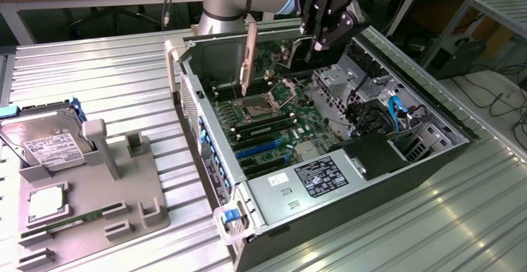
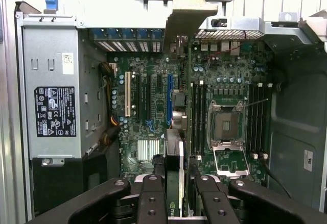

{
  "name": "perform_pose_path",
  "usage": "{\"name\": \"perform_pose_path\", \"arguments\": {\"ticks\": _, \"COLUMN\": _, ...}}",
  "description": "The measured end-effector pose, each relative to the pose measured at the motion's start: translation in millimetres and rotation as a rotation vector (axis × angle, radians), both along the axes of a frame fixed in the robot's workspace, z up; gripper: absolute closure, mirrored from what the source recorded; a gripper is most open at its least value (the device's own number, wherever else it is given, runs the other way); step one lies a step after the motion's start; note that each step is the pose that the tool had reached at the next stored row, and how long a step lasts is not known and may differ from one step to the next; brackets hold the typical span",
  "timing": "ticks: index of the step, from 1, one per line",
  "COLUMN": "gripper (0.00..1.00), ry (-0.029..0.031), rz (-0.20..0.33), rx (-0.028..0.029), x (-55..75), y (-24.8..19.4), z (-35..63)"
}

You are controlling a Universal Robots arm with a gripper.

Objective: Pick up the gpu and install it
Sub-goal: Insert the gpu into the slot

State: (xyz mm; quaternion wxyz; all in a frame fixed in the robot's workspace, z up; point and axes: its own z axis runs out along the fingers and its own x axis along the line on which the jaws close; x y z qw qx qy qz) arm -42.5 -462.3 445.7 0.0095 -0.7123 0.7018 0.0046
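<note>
The gripper point(image 1: 317, 45) is pinching the gpu point(image 1: 247, 56) between part-closed fingers; the card is hanging beneath it, long axis level, bracket end pointing ahead, above the motherboard point(image 2: 153, 112).

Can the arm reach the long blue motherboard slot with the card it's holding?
Probably yes: the grey case lies open, nothing covers the long blue slot, and the tool holds the thin dark circuit card above the green motherboard.

near end of the gpu point(image 2: 174, 163) behind the fingers point(image 2: 152, 198), past the view's edge
</note>
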Motion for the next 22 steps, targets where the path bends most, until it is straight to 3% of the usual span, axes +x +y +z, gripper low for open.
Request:
{"name": "perform_pose_path", "arguments": {"ticks": 9, "gripper": 0.73, "ry": -0.0001, "rz": 0.003, "rx": 0.0037, "x": 0.0, "y": 0.0, "z": -7.2}}
{"name": "perform_pose_path", "arguments": {"ticks": 22, "gripper": 0.73, "ry": -0.0001, "rz": 0.004, "rx": 0.0044, "x": 0.0, "y": -0.1, "z": -19.1}}
